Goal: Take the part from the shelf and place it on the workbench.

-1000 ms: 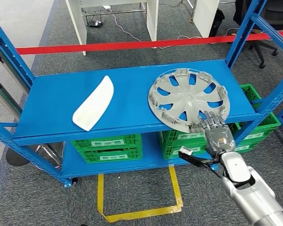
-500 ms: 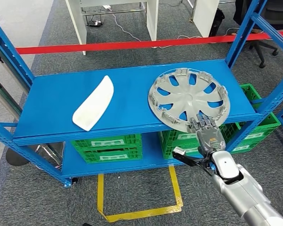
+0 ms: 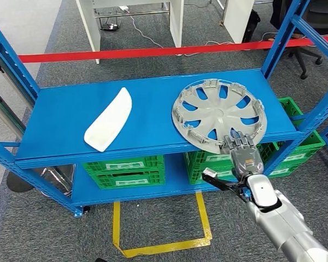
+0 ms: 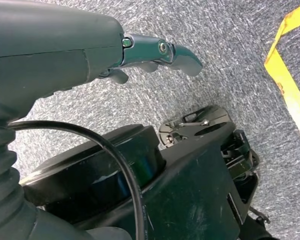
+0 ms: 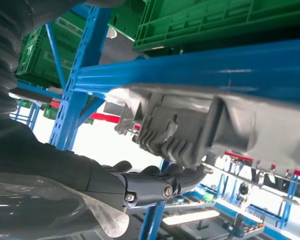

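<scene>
Two parts lie on the top deck of the blue shelf (image 3: 154, 117): a grey wheel cover (image 3: 218, 113) toward 3 o'clock and a white curved panel (image 3: 109, 119) toward 9 o'clock. We take the wheel cover as the part to move, since our right hand (image 3: 242, 153) is at it. The cover lies with its ribbed inner face up, and its near rim overhangs the front edge of the deck at about 5 o'clock. We judge that this overhang is what gives a hand access from below.

Our right hand meets that overhanging rim with its fingers (image 3: 238, 143) spread over the top of the rim. In the right wrist view the thumb (image 5: 160, 187) lies under the rim's clip block and seems to touch it. We cannot tell whether the grip is closed, so we treat the cover as not yet secured; it rests on the deck.

Our left hand (image 4: 156, 52) hangs over grey carpet, fingers loosely extended, holding nothing.

Green crates (image 3: 125, 170) occupy the lower deck. They carry pale labels, but the print is too small to read. No brand marking is legible on either part.
</scene>
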Action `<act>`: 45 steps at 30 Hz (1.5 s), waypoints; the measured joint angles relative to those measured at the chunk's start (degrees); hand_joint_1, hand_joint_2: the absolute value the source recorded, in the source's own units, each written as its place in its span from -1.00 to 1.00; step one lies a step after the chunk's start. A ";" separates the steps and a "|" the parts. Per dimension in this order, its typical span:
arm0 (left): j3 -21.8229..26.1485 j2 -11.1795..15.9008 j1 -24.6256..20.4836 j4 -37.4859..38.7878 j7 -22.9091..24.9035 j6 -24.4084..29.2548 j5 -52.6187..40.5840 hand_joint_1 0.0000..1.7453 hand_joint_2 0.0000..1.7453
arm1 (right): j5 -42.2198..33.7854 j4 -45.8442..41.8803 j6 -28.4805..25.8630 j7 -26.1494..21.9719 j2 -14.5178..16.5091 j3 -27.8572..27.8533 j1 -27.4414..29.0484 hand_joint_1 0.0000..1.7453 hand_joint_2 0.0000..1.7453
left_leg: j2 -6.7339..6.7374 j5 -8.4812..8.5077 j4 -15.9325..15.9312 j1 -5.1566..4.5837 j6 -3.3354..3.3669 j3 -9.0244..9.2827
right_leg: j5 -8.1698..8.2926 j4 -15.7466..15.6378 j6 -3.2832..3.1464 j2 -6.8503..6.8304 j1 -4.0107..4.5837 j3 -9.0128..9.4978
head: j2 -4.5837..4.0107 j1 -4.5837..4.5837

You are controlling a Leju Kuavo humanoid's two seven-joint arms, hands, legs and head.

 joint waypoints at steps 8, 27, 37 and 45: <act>-0.15 0.00 0.01 0.00 0.03 0.04 0.18 -1.00 1.00 | -0.04 0.01 -0.66 0.44 0.00 -2.04 0.04 -1.00 1.00 | 0.00 0.00 0.03 0.00 0.00 -0.01 | 0.03 0.00 0.05 0.01 0.00 0.00 | 0.00 0.01; -1.13 -0.02 -0.08 0.00 0.28 0.03 -0.10 -1.00 1.00 | -1.03 3.51 -0.67 -0.10 0.00 -4.36 -1.71 -1.00 1.00 | 0.00 0.00 0.07 0.00 0.00 -0.05 | 0.07 0.00 0.11 0.01 0.00 -0.01 | 0.00 0.01; -1.56 -0.16 -0.35 0.00 0.37 -0.02 -0.21 -1.00 1.00 | -1.23 8.26 -0.15 -1.64 0.88 -4.31 -4.66 -0.99 1.00 | 0.00 0.01 0.08 0.00 0.00 -0.06 | 0.08 0.01 0.12 0.01 0.00 0.00 | 0.00 0.01; -2.22 -0.21 -0.89 0.00 0.52 -0.16 -0.50 -1.00 1.00 | -0.87 12.69 0.36 -2.14 3.09 -3.86 -7.80 -0.13 1.00 | 0.00 0.01 0.09 0.00 0.00 -0.08 | 0.09 0.03 0.13 0.01 0.00 -0.03 | 0.00 0.01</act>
